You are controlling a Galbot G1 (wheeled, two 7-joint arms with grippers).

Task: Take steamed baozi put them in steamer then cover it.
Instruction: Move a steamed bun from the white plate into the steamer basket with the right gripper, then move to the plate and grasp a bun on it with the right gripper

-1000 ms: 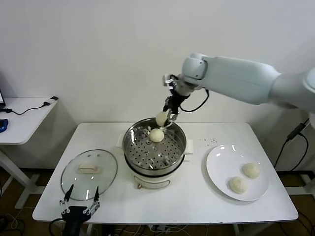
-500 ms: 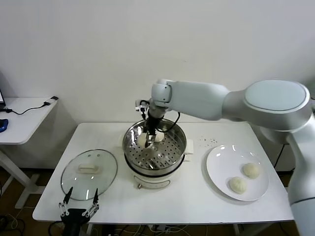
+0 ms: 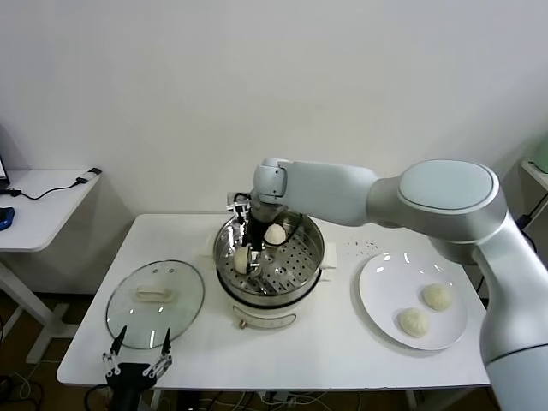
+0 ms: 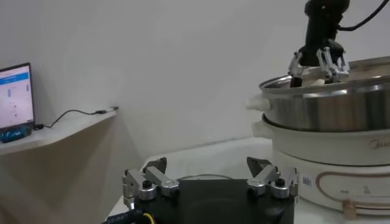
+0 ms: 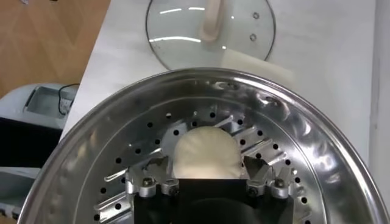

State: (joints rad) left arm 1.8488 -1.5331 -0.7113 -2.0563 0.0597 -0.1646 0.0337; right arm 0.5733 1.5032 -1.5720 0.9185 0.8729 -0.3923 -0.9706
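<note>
Baozi (image 5: 204, 152) on steamer (image 5: 317, 152) tray, between spread right gripper (image 5: 206, 182) jaws

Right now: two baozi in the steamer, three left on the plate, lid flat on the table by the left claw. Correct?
Not quite: the plate holds two baozi, not three, one behind the other; the head view shows it. The rest stands: two baozi in the steamer, and the lid lies flat on the table by the left claw.
</note>
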